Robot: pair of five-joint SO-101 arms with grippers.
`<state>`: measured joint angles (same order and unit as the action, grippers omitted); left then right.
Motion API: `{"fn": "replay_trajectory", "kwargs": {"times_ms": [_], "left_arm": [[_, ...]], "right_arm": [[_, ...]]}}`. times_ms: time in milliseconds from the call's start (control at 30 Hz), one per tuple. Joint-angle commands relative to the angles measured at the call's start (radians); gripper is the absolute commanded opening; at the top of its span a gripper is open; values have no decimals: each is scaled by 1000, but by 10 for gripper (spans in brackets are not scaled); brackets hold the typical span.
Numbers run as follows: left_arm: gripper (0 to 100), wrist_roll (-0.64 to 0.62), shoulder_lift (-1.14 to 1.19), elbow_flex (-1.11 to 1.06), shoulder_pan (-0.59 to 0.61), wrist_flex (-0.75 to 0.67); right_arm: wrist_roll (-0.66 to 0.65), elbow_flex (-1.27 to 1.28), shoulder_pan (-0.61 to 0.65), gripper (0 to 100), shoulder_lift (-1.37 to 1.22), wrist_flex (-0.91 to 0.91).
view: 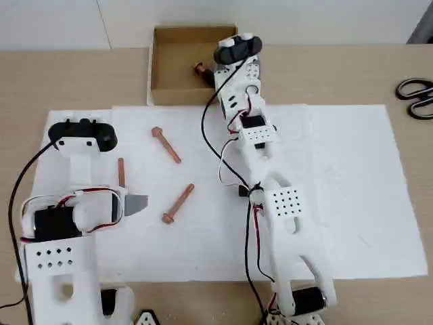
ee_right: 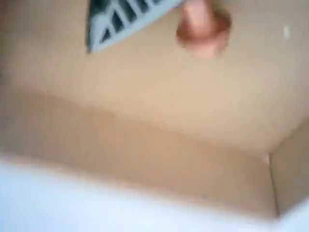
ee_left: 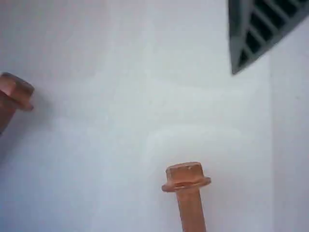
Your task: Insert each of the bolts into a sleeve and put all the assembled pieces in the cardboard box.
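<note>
On the sheet, bolt lies diagonal

In the left wrist view, the picture's edge cut off the shank of a copper-coloured flanged bolt and most of a second copper bolt. The right wrist view was blurred, so a copper-coloured piece inside the brown cardboard box could not be identified. From above, the frame edge clipped black-handled scissors.
</note>
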<state>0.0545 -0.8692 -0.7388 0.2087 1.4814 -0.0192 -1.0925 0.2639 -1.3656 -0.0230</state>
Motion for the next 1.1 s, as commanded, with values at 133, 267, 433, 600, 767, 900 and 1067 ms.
{"fn": "replay_trajectory", "kwargs": {"times_ms": [133, 267, 433, 600, 767, 900, 1067], "left_arm": [[339, 0, -15, 53, 3, 8], [339, 3, -15, 53, 3, 8], [339, 5, -15, 53, 2, 8], [339, 5, -15, 53, 5, 8], [339, 5, -15, 53, 2, 8], [339, 5, -15, 53, 0, 8], [339, 2, -15, 53, 5, 8]], "right_arm": [[-9, -229, -5, 275, 35, 163], [-9, -505, -1, 275, 62, 406], [-9, -594, 13, 275, 97, 549], [-9, -592, -4, 275, 225, 659], [-9, -592, -19, 275, 409, 817], [-9, -591, -22, 275, 561, 1033], [-6, -591, -25, 275, 728, 1323]]}}
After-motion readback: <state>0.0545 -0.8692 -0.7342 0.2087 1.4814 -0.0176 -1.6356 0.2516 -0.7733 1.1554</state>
